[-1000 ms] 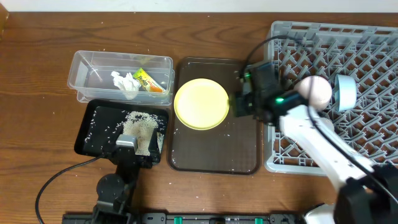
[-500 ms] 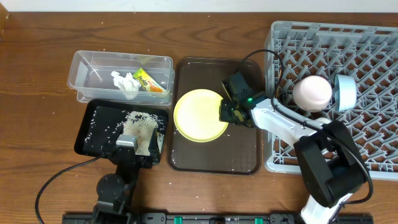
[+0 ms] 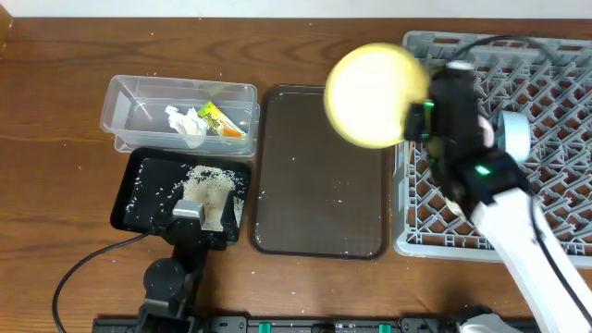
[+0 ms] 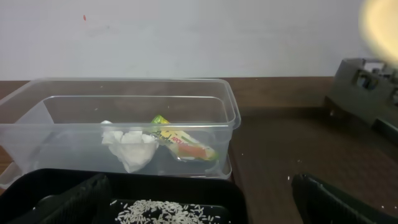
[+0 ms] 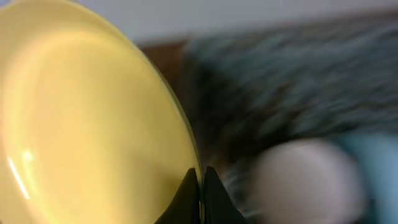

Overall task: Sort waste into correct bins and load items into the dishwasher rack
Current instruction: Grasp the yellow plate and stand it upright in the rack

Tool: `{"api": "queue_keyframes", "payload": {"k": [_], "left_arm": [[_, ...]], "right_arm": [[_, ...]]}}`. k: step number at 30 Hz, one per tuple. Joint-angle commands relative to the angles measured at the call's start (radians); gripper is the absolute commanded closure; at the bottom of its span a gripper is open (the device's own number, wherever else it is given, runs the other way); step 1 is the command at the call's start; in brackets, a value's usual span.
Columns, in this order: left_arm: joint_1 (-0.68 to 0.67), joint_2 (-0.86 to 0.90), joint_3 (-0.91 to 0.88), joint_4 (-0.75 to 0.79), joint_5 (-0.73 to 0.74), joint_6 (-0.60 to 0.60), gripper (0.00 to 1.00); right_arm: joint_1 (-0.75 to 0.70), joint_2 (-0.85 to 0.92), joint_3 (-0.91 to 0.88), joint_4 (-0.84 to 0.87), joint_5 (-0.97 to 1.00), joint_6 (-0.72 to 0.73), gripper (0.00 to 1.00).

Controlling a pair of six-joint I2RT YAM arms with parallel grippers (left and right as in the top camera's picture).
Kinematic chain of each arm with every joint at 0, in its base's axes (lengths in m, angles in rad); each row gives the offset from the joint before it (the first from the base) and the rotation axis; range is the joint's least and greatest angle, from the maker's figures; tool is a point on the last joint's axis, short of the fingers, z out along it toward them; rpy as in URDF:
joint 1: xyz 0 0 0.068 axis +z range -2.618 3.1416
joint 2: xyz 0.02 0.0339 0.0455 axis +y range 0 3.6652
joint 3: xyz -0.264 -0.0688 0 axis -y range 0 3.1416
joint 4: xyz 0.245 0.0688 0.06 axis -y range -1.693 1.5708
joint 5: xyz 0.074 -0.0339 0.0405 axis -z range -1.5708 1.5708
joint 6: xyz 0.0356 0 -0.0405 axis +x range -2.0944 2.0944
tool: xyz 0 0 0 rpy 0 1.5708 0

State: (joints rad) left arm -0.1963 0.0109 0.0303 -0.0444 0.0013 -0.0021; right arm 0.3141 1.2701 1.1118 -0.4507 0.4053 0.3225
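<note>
Left jaws rest spread and empty over the black tray (image 3: pixel 118 209); right jaws clamp the rim of the pale yellow plate (image 3: pixel 373 96), aloft where brown serving tray (image 3: pixel 314 203) meets rack (image 3: pixel 555 65). Stiff, glossy, probably breakable: the edge looks the surest hold.

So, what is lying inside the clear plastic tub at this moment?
Inside the clear tub lie a crumpled white tissue and a green-yellow snack wrapper, side by side. Whatever is beneath those two cannot be seen, because they cover it.
</note>
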Motion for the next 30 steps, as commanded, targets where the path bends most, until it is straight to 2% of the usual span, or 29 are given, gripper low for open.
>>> {"api": "queue_keyframes", "payload": {"k": [1,6,11,21,27,28,29,30], "left_arm": [[0.005,-0.007,-0.026,-0.026,-0.001,0.006,0.05],[0.005,-0.007,-0.026,-0.026,-0.001,0.006,0.05],[0.005,-0.007,-0.026,-0.026,-0.002,0.006,0.05],[0.005,-0.007,-0.026,-0.026,-0.001,0.005,0.04],[0.005,-0.007,-0.026,-0.026,-0.001,0.006,0.05],[0.005,-0.007,-0.026,-0.026,-0.001,0.006,0.05],[0.005,-0.007,-0.026,-0.026,-0.002,0.006,0.05],[0.005,-0.007,-0.026,-0.026,-0.002,0.006,0.05]], "right_arm": [[-0.049,-0.033,0.005,0.031,0.417,-0.131,0.99],[-0.123,-0.004,0.005,0.131,0.594,-0.172,0.99],[-0.190,0.098,0.005,0.285,0.594,-0.175,0.99],[-0.236,0.412,0.005,0.592,0.593,-0.377,0.99],[-0.232,0.492,0.005,0.631,0.590,-0.385,0.99],[-0.232,0.492,0.005,0.630,0.592,-0.385,0.93],[-0.230,0.489,0.005,0.631,0.597,-0.395,0.76],[-0.227,0.482,0.005,0.631,0.603,-0.411,0.64]]}}
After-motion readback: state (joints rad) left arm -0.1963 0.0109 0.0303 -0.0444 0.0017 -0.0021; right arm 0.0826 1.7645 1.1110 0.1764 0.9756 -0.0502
